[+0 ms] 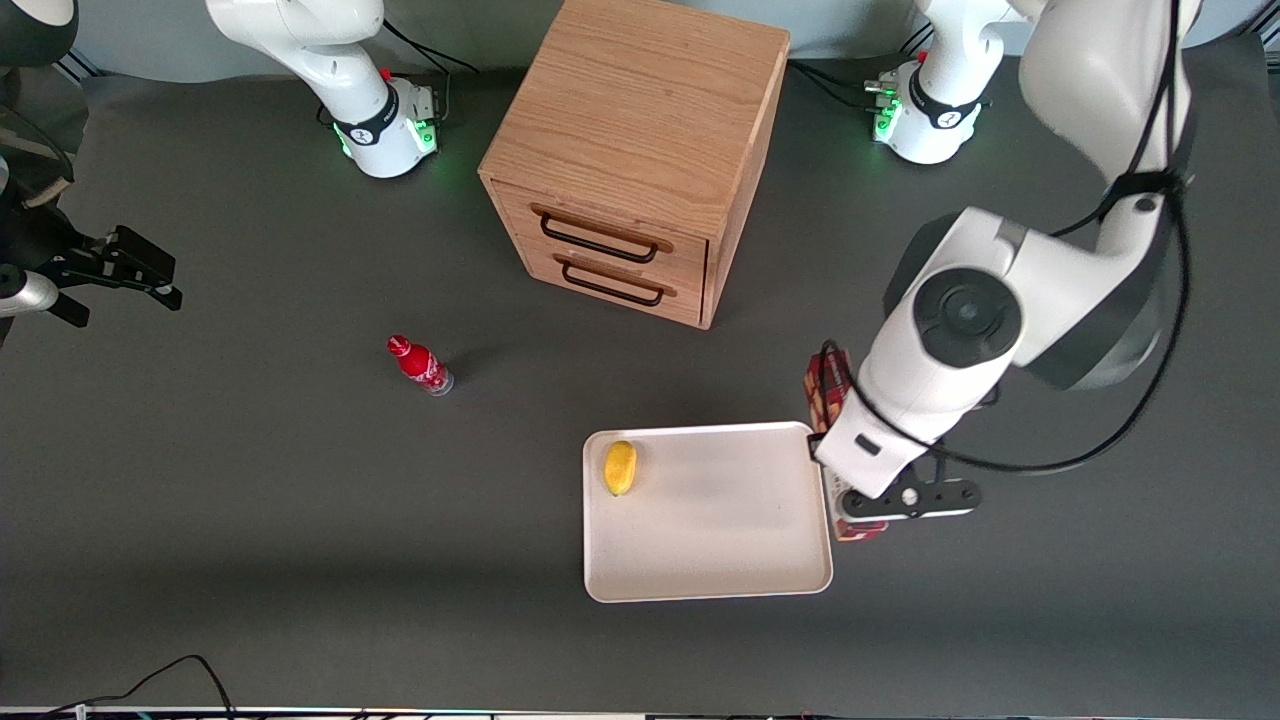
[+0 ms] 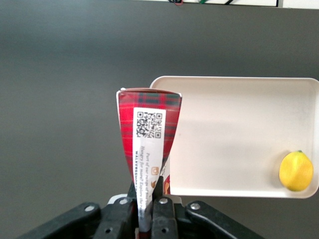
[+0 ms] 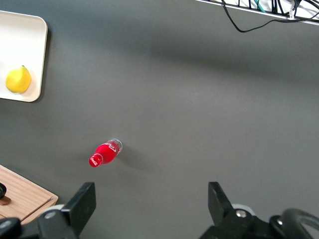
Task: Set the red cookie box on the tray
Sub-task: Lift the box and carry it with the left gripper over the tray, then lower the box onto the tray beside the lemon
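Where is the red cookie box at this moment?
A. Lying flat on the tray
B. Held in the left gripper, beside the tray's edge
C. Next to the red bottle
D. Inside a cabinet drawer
B: the gripper is shut on the red cookie box, which sits beside the tray, not flat on it.

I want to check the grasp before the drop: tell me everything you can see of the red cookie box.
The red cookie box is a long, narrow cardboard carton in dark-red plaid, with a white label bearing a QR code and print. The gripper is shut on one end of it, with the other end sticking out free. It hangs at the edge of the tray, at the rim toward the working arm's end, not yet resting on it. The arm hides most of it in the front view.
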`<state>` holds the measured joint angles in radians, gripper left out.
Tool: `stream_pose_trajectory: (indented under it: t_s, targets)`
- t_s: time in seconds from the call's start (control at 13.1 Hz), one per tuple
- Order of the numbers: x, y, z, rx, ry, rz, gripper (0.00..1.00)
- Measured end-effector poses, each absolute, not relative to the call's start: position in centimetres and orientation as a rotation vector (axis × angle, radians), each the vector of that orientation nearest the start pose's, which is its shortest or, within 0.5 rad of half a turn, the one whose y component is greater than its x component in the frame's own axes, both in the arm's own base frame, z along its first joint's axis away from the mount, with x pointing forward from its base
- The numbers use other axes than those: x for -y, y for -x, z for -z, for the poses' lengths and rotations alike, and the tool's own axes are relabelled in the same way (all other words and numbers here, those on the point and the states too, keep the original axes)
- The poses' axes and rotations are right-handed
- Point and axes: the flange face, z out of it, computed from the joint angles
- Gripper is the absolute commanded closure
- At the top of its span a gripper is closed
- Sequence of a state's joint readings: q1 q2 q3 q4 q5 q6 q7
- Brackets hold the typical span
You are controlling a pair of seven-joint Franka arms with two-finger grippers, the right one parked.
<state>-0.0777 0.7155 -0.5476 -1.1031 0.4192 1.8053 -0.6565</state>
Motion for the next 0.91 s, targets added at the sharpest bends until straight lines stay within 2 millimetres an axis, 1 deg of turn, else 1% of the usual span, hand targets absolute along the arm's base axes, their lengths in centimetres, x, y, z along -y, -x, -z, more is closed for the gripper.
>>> stream_pose_trajectory:
  t_s: [0.3, 0.46, 0.53, 0.61, 0.76, 0.84, 0.91]
  targets:
    - [32.1, -69.9, -33.6, 0.136, 3.162, 0.109, 1.00]
    - [33.2, -70.0, -29.2, 0.130, 3.151, 0.123, 1.00]
    - [33.6, -70.0, -27.5, 0.126, 3.146, 0.121, 1.00]
    - [33.8, -69.9, -26.3, 0.123, 3.145, 0.118, 1.00]
    - [33.6, -70.1, -25.2, 0.126, 3.145, 0.120, 1.00]
    - [33.5, -70.1, -25.1, 0.127, 3.145, 0.121, 0.85]
    - [33.5, -70.2, -25.2, 0.127, 3.145, 0.123, 0.55]
